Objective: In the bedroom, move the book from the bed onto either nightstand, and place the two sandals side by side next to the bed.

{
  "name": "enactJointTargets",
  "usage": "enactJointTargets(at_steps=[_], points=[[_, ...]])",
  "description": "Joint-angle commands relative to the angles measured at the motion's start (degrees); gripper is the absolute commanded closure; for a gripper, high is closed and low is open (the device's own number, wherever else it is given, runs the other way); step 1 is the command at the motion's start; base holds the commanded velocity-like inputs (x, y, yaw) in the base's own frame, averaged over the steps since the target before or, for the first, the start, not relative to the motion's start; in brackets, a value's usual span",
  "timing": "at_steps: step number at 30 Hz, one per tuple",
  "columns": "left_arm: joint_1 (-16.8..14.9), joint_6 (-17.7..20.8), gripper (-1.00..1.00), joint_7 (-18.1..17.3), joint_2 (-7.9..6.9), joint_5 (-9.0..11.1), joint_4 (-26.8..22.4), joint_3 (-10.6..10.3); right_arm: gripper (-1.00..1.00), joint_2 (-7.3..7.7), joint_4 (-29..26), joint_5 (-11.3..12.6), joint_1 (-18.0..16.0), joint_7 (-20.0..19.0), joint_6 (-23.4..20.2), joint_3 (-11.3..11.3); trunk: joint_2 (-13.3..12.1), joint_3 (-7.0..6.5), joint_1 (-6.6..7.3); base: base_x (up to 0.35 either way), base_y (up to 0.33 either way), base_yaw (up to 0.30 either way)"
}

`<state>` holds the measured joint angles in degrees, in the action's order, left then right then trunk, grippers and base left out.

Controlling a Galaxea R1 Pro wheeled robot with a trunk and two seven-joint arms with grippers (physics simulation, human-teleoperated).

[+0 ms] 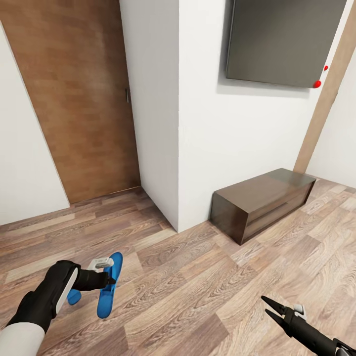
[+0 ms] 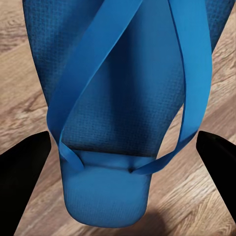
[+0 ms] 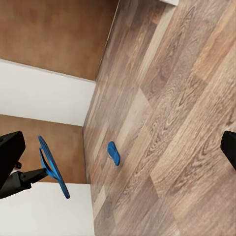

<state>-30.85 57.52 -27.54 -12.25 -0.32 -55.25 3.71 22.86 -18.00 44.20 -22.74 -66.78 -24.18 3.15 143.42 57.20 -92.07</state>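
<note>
My left claw (image 1: 110, 279) sits low over the wooden floor (image 1: 198, 287), out at the end of my black forearm; its two dark fingers (image 2: 22, 169) stand spread, one on each side of the first sandal (image 2: 105, 113); the sandal is raised off the floor between them, so the claw is holding it. The first sandal (image 1: 110, 284) is bright blue, with two thin straps crossing over its sole; one rounded end of it lies between my left fingertips; in my right wrist view the same sandal (image 3: 53, 167) shows edge-on at the tip of the left claw, and it appears raised off the floor.

The second sandal (image 3: 113, 153) lies flat on the floor, apart from the first one; in the head view it (image 1: 74, 295) shows as a small blue patch just beside and below my left forearm, partly hidden by it.

My right claw (image 1: 269, 307) hangs low on my other side, well apart from both sandals; its two black fingers are parted and nothing lies between them.

Beyond the right claw a long low dark wooden bench (image 1: 262, 200) stands against the white wall (image 1: 198, 148); a dark flat panel (image 1: 284, 39) hangs on that wall above it; beyond the left claw stands a brown wooden door (image 1: 74, 99).
</note>
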Motion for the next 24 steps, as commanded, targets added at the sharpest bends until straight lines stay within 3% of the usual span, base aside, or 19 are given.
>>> enactJointTargets(at_steps=[1,13,24], points=[[0.0,0.3,1.00,-0.2,0.03,0.0,0.0,0.1,-1.00,0.00,0.0,0.2,0.0,-0.1,-0.4,0.2,0.0,0.06,0.01,0.000,0.000,0.003],[0.0,0.4,1.00,-0.1,0.04,0.0,0.0,0.1,-1.00,-0.01,0.1,-0.1,0.0,-0.2,0.2,-0.4,0.0,0.08,0.01,0.000,0.000,0.006],[-0.1,0.4,1.00,-0.1,0.11,0.0,0.0,0.1,-1.00,-0.01,0.1,0.2,0.0,-0.1,0.2,-0.1,0.0,0.44,0.01,0.000,0.000,0.169]])
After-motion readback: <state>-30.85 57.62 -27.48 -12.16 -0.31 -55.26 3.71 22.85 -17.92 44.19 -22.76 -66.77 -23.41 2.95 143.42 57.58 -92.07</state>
